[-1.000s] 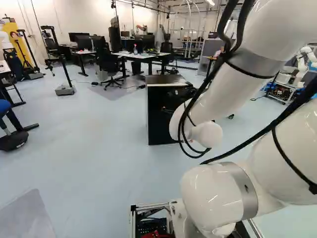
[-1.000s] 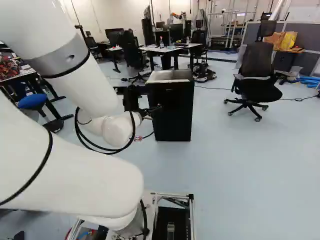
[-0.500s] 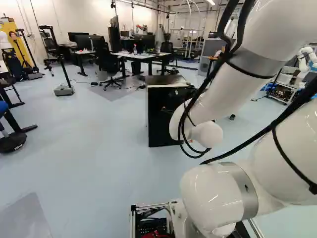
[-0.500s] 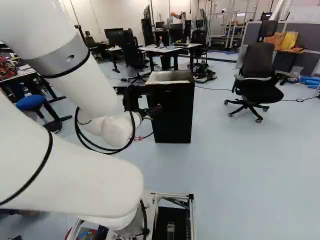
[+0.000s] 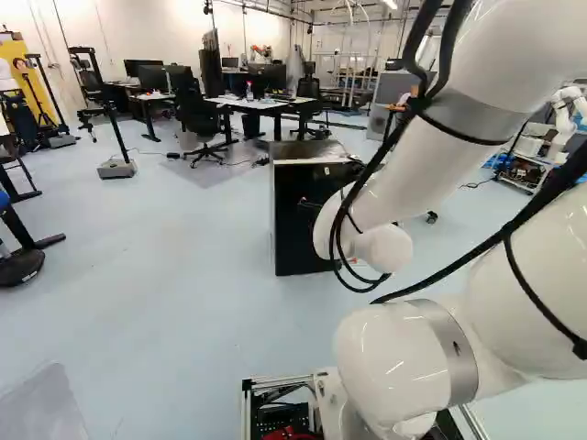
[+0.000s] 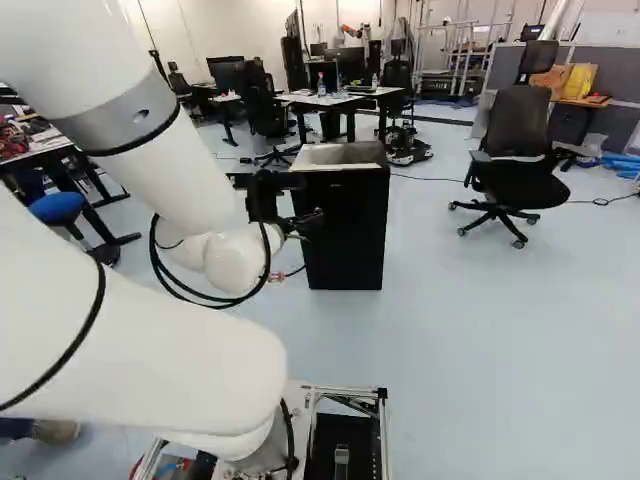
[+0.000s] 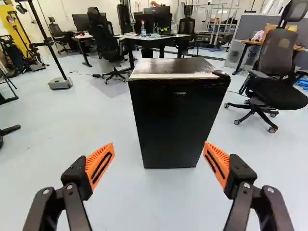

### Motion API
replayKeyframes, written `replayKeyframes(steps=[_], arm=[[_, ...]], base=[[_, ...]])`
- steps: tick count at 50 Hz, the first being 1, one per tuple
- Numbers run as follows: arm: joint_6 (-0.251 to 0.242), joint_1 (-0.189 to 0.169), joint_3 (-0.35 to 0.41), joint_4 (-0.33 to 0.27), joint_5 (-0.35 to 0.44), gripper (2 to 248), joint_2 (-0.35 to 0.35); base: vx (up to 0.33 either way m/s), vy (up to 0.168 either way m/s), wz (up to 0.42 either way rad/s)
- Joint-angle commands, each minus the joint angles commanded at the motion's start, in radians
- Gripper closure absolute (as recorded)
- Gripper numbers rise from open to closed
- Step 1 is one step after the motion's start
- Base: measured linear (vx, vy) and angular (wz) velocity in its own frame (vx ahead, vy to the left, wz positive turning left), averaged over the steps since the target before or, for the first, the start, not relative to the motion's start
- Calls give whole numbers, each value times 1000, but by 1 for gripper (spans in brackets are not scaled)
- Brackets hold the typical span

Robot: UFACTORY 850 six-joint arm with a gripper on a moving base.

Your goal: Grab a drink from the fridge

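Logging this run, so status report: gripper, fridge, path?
Gripper open, empty. Fridge ahead, door shut, no drink in sight. Nothing seen between gripper and fridge.

The pale blue floor runs below and ahead of the gripper. Straight ahead, in line with the gap between the fingers, a black fridge stands upright on it. Ahead to the gripper's right is a black office chair on wheels; ahead to its left, a pole stand on a grey base. Farther off, beyond the fridge, stand a desk and, left of it, another wheeled chair.
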Motion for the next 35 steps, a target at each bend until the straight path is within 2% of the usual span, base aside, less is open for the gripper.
replayKeyframes(steps=[35], arm=[[0,0,0,0,0,3,0]], base=[[62,31,-9]])
